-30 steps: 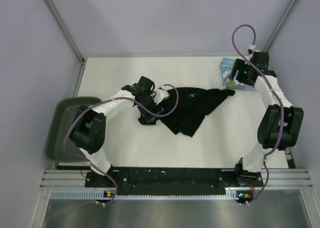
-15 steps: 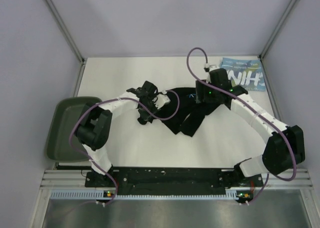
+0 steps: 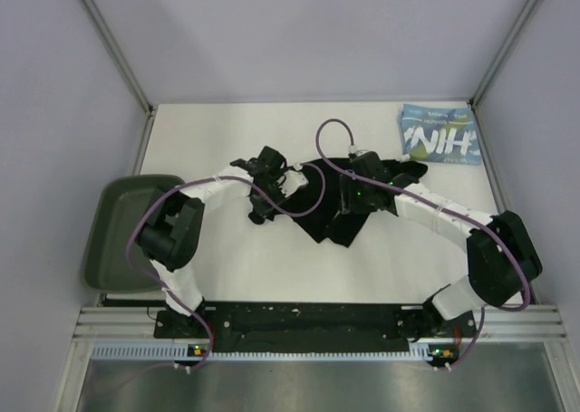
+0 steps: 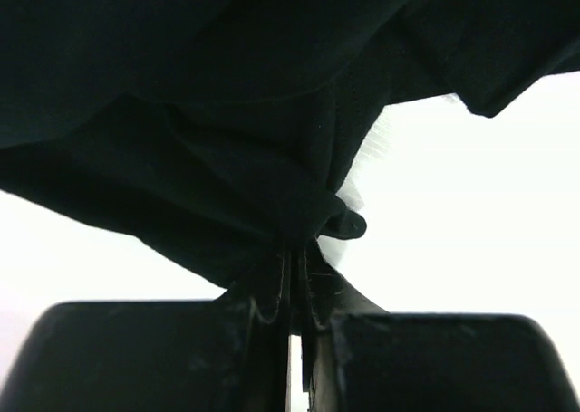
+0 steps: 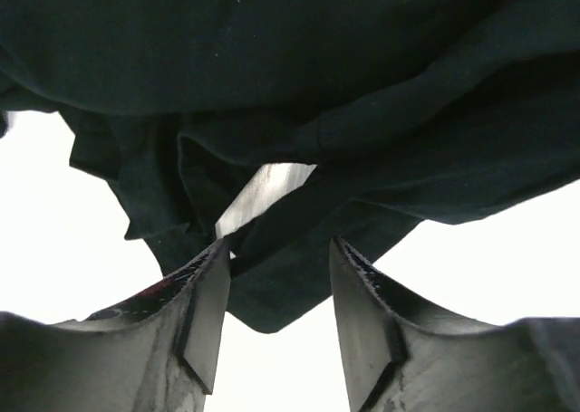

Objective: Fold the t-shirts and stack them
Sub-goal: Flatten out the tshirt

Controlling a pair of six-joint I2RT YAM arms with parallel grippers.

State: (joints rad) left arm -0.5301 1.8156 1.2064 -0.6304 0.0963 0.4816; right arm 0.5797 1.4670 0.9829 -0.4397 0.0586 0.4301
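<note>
Left claw (image 4: pixel 292 265) pinches shut on the left edge of the black t-shirt (image 3: pixel 333 233), bunched mid-table (image 3: pixel 208 136) with its long axis running toward the right claw (image 5: pixel 276 258), which hangs open over the shirt's middle, near its front edge; blue t-shirt (image 3: pixel 439 133) lies at the far-right corner, well apart.

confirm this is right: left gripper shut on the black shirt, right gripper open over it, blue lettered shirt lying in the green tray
Not in the green tray: the top external view shows the blue lettered shirt lying on the table at its far right corner. The left gripper is shut on the black shirt and the right gripper open over it.
</note>
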